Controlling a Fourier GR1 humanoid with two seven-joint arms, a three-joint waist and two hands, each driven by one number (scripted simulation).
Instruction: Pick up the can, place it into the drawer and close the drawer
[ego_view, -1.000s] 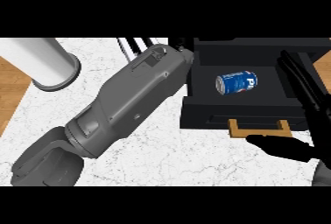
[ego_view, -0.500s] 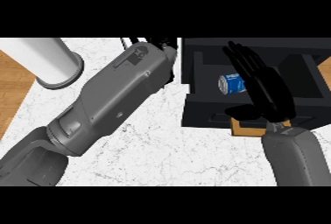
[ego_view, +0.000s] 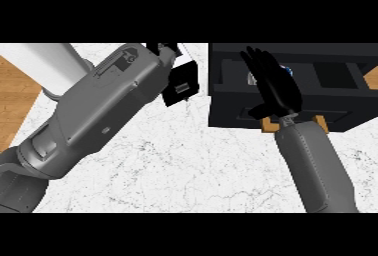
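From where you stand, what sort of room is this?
Probably a kitchen: a white marble-patterned countertop, an open black drawer with a wooden handle and a blue can inside, and a white cylindrical canister at the counter's far left corner.

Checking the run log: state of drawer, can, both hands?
Drawer: open.
Can: inside the drawer, mostly hidden by the right hand.
Right hand: open, fingers straight, over the can.
Left hand: beside the drawer, touching nothing.

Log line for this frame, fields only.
can: in open drawer, mostly hidden | right hand: open, over can | left hand: beside drawer, fingers unclear | drawer: not closed
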